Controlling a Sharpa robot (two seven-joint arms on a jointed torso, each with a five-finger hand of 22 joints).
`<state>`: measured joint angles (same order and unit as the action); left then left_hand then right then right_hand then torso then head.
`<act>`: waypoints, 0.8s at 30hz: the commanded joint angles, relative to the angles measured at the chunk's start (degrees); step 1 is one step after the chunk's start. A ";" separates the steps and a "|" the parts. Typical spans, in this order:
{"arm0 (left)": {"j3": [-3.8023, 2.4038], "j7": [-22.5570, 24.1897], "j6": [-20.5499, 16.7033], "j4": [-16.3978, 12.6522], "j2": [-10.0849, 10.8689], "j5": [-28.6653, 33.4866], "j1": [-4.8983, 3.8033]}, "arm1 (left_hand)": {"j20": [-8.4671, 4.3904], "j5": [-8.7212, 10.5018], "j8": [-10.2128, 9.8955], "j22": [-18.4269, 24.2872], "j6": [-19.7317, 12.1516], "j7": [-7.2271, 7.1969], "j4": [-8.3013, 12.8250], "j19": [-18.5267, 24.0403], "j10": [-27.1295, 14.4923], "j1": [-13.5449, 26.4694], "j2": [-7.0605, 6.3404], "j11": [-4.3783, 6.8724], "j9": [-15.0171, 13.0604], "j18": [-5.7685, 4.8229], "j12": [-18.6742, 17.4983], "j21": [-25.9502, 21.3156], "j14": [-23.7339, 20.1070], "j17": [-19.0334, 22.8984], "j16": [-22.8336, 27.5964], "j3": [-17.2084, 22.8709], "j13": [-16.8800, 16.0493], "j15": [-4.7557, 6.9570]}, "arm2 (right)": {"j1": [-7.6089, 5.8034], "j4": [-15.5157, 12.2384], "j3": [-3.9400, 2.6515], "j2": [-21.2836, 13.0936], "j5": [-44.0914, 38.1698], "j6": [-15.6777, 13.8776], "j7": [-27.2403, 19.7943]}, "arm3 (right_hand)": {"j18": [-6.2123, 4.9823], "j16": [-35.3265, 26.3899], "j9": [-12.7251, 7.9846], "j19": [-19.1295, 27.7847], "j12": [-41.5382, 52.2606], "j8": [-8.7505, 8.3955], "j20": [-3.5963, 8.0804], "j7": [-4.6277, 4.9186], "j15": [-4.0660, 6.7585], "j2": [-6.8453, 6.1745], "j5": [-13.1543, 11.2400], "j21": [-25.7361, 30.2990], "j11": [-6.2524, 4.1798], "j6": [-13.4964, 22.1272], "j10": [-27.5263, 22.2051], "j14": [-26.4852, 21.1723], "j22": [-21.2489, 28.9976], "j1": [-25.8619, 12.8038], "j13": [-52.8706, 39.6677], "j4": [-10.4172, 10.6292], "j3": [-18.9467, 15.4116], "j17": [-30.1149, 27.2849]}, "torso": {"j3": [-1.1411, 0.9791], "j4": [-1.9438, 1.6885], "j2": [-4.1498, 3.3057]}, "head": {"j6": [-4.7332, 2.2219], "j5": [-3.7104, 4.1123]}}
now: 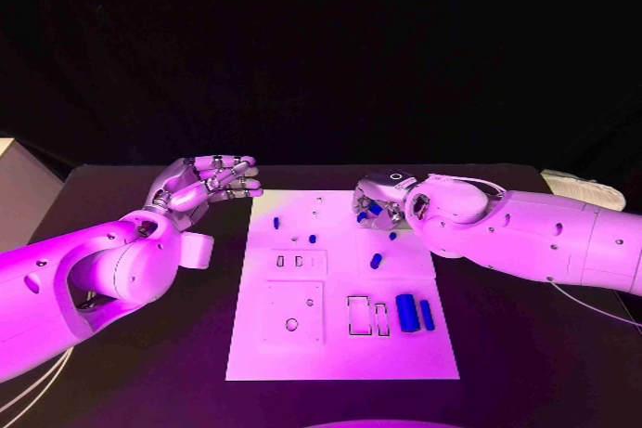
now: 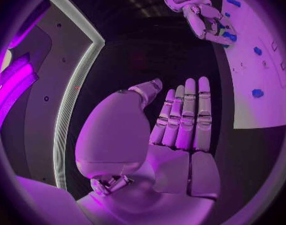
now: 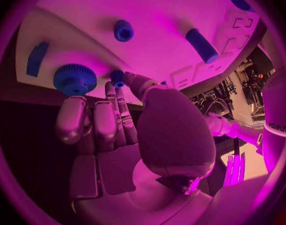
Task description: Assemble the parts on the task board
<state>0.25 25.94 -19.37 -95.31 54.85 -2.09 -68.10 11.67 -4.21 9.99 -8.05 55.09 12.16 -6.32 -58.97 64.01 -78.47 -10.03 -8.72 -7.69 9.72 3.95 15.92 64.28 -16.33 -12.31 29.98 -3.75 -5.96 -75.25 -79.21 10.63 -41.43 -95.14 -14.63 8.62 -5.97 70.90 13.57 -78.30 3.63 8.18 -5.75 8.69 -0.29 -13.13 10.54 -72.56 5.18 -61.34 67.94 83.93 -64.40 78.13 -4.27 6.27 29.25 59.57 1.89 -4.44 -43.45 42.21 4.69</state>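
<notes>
Blue small peg (image 3: 117, 78), near the board's (image 1: 341, 354) far edge, looks light, stiff and slippery; right hand (image 1: 378, 203) pinches it by its sides between fingers (image 3: 121, 102). Left hand (image 1: 208, 185) holds nothing, fingers released.

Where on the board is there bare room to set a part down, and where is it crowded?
Bare: the board's near strip, below the square plate and the two long blue parts. Crowded: the far right corner, where the right hand hangs over small parts.

Black table (image 1: 535, 354) under magenta light, black backdrop (image 1: 321, 66) behind, pale cabinet (image 1: 20, 196) at its side.
</notes>
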 commanded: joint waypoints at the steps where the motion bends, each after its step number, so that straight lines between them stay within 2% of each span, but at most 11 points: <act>1: -0.06 0.43 0.43 0.03 0.01 -0.06 -0.17 | -0.02 0.22 -0.04 -0.06 -0.18 0.14 0.05 0.56 -0.28 0.43 0.08 -0.25 -0.09 0.54 -0.29 0.27 -0.36 -0.06 0.29 0.32 0.00 -0.03 | 0.05 0.05 0.01 0.03 -0.46 1.19 0.55 | 1.02 0.54 0.16 -0.54 0.10 0.44 -0.04 0.01 -0.13 0.49 -0.25 -0.45 -0.09 -0.49 0.60 1.08 -0.57 0.16 0.06 0.12 0.77 0.11 | -0.04 0.03 -0.19 | -0.04 0.10; 6: -0.07 0.37 0.49 0.08 0.05 -0.06 -0.18 | -0.02 0.22 -0.04 -0.06 -0.18 0.14 0.05 0.56 -0.28 0.43 0.08 -0.25 -0.09 0.54 -0.29 0.27 -0.36 -0.06 0.29 0.32 0.00 -0.03 | 0.08 0.00 0.01 0.00 -0.65 0.85 0.89 | 1.13 1.06 0.59 -0.79 0.15 0.86 0.03 -0.12 0.02 0.65 -0.14 -1.04 -0.27 -0.95 1.30 1.07 -1.46 0.83 0.06 -0.10 2.38 0.34 | -0.05 0.04 -0.29 | -0.08 0.16; 13: -0.07 0.27 0.58 0.23 0.13 -0.10 -0.19 | -0.05 0.24 0.02 -0.18 -0.10 0.08 0.38 0.51 -0.20 0.31 0.00 -0.18 -0.16 0.59 -0.25 0.48 -0.21 -0.34 0.20 0.50 -0.02 0.05 | 0.11 -0.24 0.01 -0.18 -0.87 -0.96 1.02 | 1.22 1.38 1.33 -0.89 0.18 1.52 0.18 -0.34 0.25 1.00 -1.18 -1.53 -0.56 -1.45 2.42 0.92 -2.25 1.50 -0.01 -0.72 4.58 0.09 | 0.00 -0.06 -0.37 | -0.10 0.24; 16: -0.07 0.30 0.60 0.23 0.20 -0.11 -0.20 | -0.05 0.24 0.03 -0.18 -0.09 0.08 0.39 0.51 -0.20 0.31 0.00 -0.18 -0.16 0.59 -0.24 0.48 -0.21 -0.35 0.20 0.50 -0.02 0.05 | 0.12 -0.48 0.01 -0.28 -0.92 -2.29 1.06 | 1.35 1.77 1.70 -1.14 0.26 1.89 0.28 -0.43 0.36 1.10 -1.19 -2.08 -0.71 -1.75 3.03 0.96 -3.09 1.88 -0.09 -1.23 5.37 0.44 | 0.06 -0.02 -0.42 | -0.17 0.29; 20: -0.09 0.35 0.56 0.25 0.34 -0.11 -0.20 | -0.07 0.24 0.06 -0.22 -0.04 0.05 0.48 0.50 -0.15 0.28 0.06 -0.16 -0.19 0.61 -0.23 0.56 -0.18 -0.44 0.17 0.61 -0.03 0.07 | 0.08 -1.33 0.00 -0.62 -1.08 -4.75 1.26 | 1.62 2.70 2.68 -1.61 0.48 2.83 0.56 -0.61 0.74 1.60 -1.87 -3.27 -1.10 -2.34 4.84 1.08 -4.80 3.26 -0.54 -3.18 7.25 1.32 | 0.22 0.09 -0.45 | -0.45 0.21; 24: -0.11 0.38 0.57 0.34 0.34 -0.11 -0.23 | -0.08 0.24 0.08 -0.25 -0.01 0.04 0.53 0.49 -0.11 0.28 0.10 -0.15 -0.20 0.61 -0.22 0.61 -0.14 -0.51 0.15 0.66 -0.03 0.09 | -0.21 -2.70 -0.06 -0.99 -1.17 -7.07 1.87 | 1.74 2.82 3.42 -1.79 0.63 3.58 0.69 -0.83 1.01 1.61 -1.86 -3.87 -1.44 -2.81 6.07 0.98 -5.69 2.97 -0.97 -3.83 7.61 1.18 | 0.20 0.08 -0.41 | -0.52 0.19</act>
<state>0.22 25.92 -19.36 -94.93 55.24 -2.10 -68.15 11.67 -4.21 9.99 -8.26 55.09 12.16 -5.85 -58.97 64.01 -78.47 -10.03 -8.72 -7.83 9.71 3.95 16.20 64.28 -16.81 -12.31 30.45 -3.75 -5.96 -75.31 -81.42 10.63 -42.38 -95.31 -18.35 9.74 -5.26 73.45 16.81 -79.75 3.71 11.55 -5.11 7.83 0.34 -12.30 8.59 -76.20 5.90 -63.86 71.54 84.13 -69.97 80.33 -4.16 2.76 36.70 60.85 2.05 -4.40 -43.87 41.75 4.93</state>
